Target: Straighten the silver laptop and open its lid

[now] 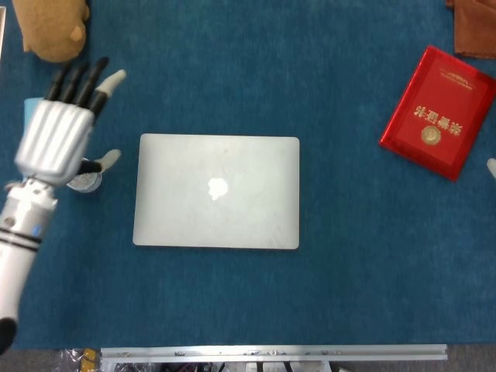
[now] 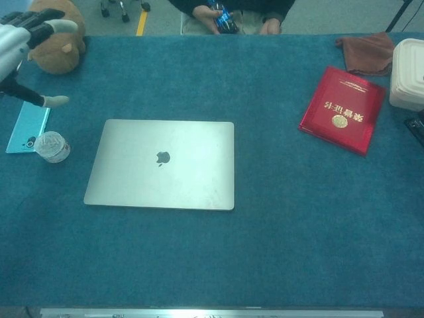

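The laptop (image 1: 216,191) lay flat on the blue table (image 1: 333,294) to the right of the left hand (image 1: 56,136) and a little nearer the robot, its lid fully down with the logo facing up. Its edges ran parallel with the near edge of the table in both views, so the straightening part looked done, as far as could be judged; the opening of the lid had not begun. The left hand hovered above the table, apart from the laptop's left edge, fingers stretched out and spread, thumb out to the side, holding nothing. Beneath and just beside that hand sat a small clear round thing (image 2: 52,146), perhaps a cap or a little bottle, and a light blue phone (image 2: 27,127) lay under it toward the far side, with a brown plush toy (image 2: 58,42) further off beyond the fingertips. Well to the right of the hand, past the laptop, lay a red booklet (image 1: 438,111), and in the chest view a brown cloth (image 2: 368,52) and a white container (image 2: 407,73) beyond it. At the right edge of the head view a pale tip showed which may have been the right hand, too little of it to tell how it was set. What remained, by my reading, was to bring a hand to a lid edge and lift.
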Motion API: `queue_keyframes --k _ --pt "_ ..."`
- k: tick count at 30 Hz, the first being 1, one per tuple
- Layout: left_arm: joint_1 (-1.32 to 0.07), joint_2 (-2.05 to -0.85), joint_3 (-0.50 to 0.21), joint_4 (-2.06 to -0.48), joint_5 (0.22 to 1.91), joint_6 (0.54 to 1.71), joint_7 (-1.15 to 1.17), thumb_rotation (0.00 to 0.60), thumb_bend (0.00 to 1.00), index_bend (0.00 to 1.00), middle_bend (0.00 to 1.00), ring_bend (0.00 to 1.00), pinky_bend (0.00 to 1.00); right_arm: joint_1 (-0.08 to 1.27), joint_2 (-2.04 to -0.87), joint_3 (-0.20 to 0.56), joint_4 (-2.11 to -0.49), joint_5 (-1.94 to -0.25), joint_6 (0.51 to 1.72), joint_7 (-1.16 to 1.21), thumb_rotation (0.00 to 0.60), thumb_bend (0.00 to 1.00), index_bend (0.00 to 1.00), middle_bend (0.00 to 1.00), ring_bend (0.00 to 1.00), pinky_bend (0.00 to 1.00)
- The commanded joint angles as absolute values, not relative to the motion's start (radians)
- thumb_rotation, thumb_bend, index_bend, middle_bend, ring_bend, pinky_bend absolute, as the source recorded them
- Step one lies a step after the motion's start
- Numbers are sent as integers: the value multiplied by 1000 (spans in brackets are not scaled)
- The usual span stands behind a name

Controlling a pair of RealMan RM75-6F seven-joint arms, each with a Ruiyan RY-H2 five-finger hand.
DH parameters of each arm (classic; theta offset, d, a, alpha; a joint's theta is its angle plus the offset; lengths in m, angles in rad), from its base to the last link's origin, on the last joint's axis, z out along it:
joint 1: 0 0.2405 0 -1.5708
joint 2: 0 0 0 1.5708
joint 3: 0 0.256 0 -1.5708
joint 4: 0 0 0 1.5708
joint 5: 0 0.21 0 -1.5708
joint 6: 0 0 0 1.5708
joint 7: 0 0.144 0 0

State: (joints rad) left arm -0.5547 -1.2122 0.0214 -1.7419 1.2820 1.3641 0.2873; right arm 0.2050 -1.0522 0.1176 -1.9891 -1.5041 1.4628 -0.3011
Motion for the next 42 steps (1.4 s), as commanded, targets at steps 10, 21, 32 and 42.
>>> queue_keyframes --k 10,21,32,42 --pt "-406 -1125 47 -1740 1404 1485 153 562 170 70 0 0 0 222 -1089 93 -1985 -1516 1407 -319 600 131 0 18 0 26" --pt "-322 -1061 44 -1750 1438 1520 122 600 170 71 0 0 0 310 -1198 98 -1997 -1519 1286 -403 600 131 0 18 0 26" --pt "-262 -1000 44 -1779 1478 1545 147 600 170 71 0 0 0 415 -1355 93 -2007 -1478 1140 -510 600 85 0 16 0 26" --pt "-214 -946 37 -1800 1488 1560 151 600 170 71 0 0 0 549 -1575 120 -1945 -1347 1000 -678 600 84 0 12 0 26"
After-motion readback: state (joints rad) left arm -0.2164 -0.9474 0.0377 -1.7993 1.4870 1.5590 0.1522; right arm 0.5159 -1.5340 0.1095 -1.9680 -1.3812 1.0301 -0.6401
